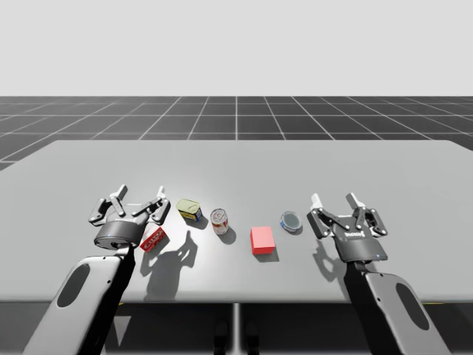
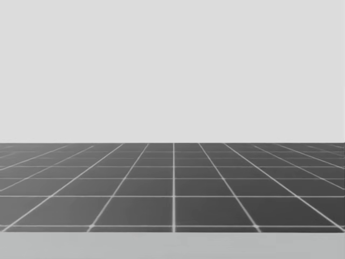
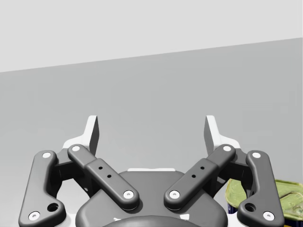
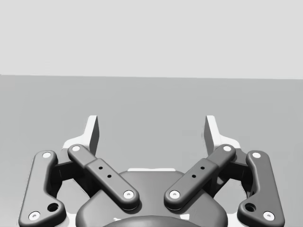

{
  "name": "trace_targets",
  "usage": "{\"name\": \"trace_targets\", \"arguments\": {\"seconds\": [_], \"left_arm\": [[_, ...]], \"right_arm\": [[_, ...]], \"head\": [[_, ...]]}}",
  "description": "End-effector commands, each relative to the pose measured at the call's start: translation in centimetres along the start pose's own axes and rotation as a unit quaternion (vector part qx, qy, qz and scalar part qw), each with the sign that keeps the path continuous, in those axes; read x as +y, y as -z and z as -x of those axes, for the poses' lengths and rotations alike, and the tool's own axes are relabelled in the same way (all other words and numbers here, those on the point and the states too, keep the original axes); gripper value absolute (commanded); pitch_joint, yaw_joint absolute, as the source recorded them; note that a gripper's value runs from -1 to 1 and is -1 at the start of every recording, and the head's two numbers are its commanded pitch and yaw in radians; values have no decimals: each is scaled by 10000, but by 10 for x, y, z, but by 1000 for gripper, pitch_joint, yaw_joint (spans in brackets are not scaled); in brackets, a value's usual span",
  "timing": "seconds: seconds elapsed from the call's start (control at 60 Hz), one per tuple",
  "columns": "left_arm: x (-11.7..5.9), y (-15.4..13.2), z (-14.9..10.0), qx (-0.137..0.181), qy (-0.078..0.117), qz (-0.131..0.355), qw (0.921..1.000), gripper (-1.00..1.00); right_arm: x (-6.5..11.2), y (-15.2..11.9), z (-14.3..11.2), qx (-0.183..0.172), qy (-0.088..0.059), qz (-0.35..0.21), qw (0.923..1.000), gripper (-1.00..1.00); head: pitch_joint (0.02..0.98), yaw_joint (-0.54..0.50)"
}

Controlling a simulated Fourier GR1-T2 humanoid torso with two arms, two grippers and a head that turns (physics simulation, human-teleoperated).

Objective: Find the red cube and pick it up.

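Red cube [image 1: 261, 239] sat on table [image 1: 414, 170], left of & a bit nearer than my right gripper [image 1: 335, 201], much further from left gripper [image 1: 139, 194]; both wide open, empty.

Left claw [image 1: 140, 193] and right claw [image 1: 334, 198] gape wide.

Print is borne by the red flat box [image 1: 153, 238] and the small round can [image 1: 219, 220], but nothing on them can be read.
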Motion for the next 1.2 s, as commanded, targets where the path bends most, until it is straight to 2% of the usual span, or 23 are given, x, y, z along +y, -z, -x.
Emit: {"name": "trace_targets", "arguments": {"seconds": [0.017,0.1,0.25,0.383,0.55,0.783,1.0,1.2], "left_arm": [[-1,0,0,7,7,-1,10000,-1000],[-1,-1,0,6,15,4,10000,-1000],[-2,-1,0,10,61,1,10000,-1000],[-1,-1,1,12,119,-39,9999,-1000],[-2,0,3,0,214,-71,9997,-1000],[-2,1,4,-4,251,-71,9997,-1000],[-3,1,4,-10,247,-59,9997,-1000],[-3,0,2,-44,190,1,9998,-1000]], "right_arm": [[2,0,0,-213,-106,275,9993,-1000],[3,0,-2,-166,45,99,9998,-1000],[3,0,-3,-89,109,42,9999,-1000],[2,0,-3,-72,158,39,9998,-1000],[2,1,-3,-36,186,13,9998,-1000],[1,1,-2,3,176,-11,9998,-1000],[2,1,-2,31,169,-30,9998,-1000],[2,1,-2,40,147,-27,9999,-1000]], "head": [[86,7],[89,10],[121,13],[218,13],[356,21],[538,22],[695,-8],[800,-48]]}}
